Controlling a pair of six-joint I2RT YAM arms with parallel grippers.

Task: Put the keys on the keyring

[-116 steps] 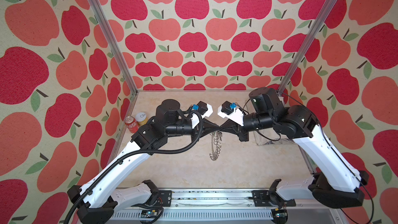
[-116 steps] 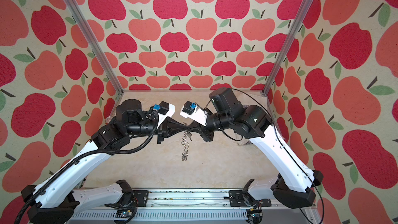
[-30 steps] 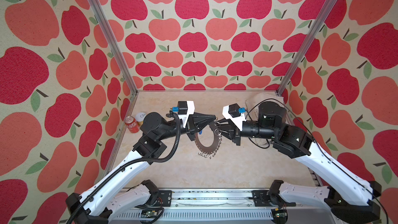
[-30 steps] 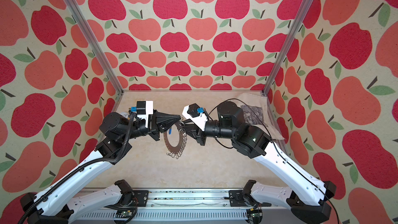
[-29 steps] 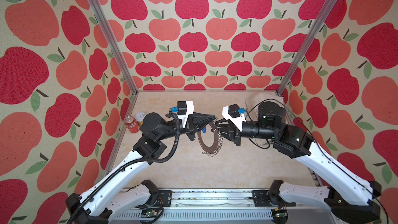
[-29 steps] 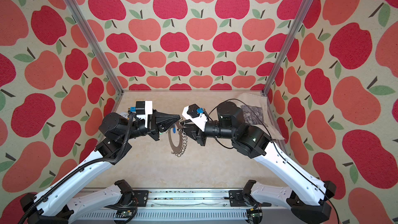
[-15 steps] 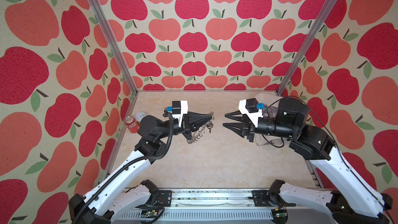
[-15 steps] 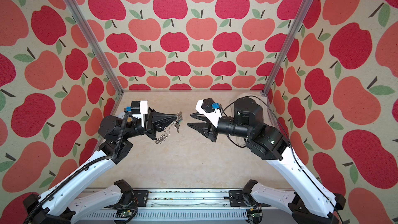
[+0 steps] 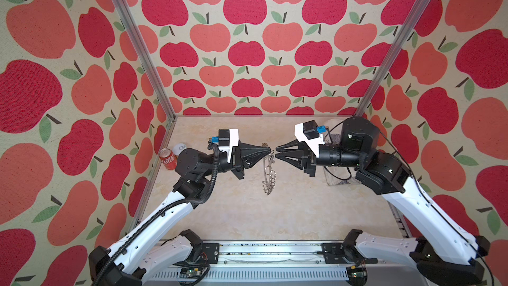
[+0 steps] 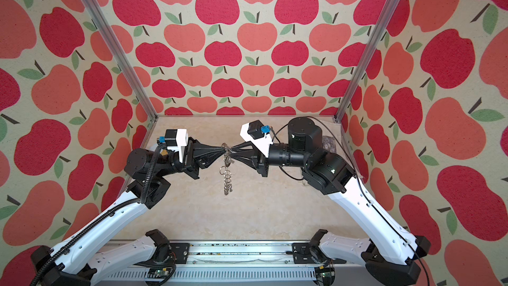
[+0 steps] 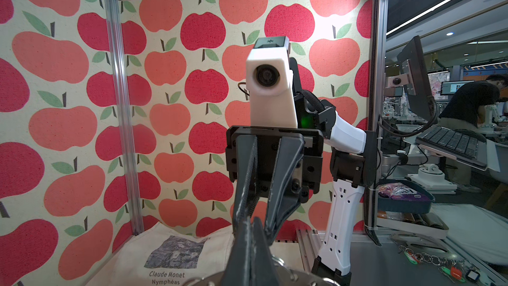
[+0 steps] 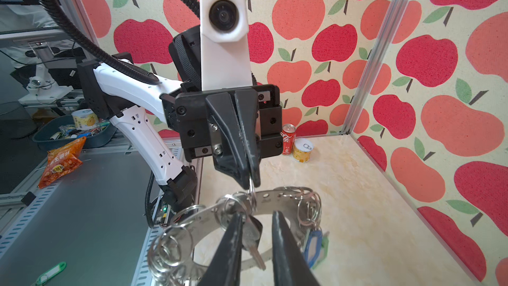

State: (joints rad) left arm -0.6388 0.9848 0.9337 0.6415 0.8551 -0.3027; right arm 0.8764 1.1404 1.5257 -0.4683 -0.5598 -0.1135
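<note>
The keyring hangs edge-on in mid-air over the middle of the table, also seen in a top view. My left gripper is shut on a wire ring at its top rim. In the right wrist view the keyring's silver disc faces me. My right gripper is at the disc, with its fingers apart. Between them hangs the black-headed key, close to one finger. The other key's blue-and-white tag dangles from rings at the rim, beside the fingers.
A red cola can and a small tin stand by the left wall. A printed cloth bag lies at the back right corner under the right arm. Apple-patterned walls close three sides.
Half a second ago the grippers were apart, the keyring bunched at the left one. Now the right gripper has come back up to the hanging keyring and its jaws have narrowed.
</note>
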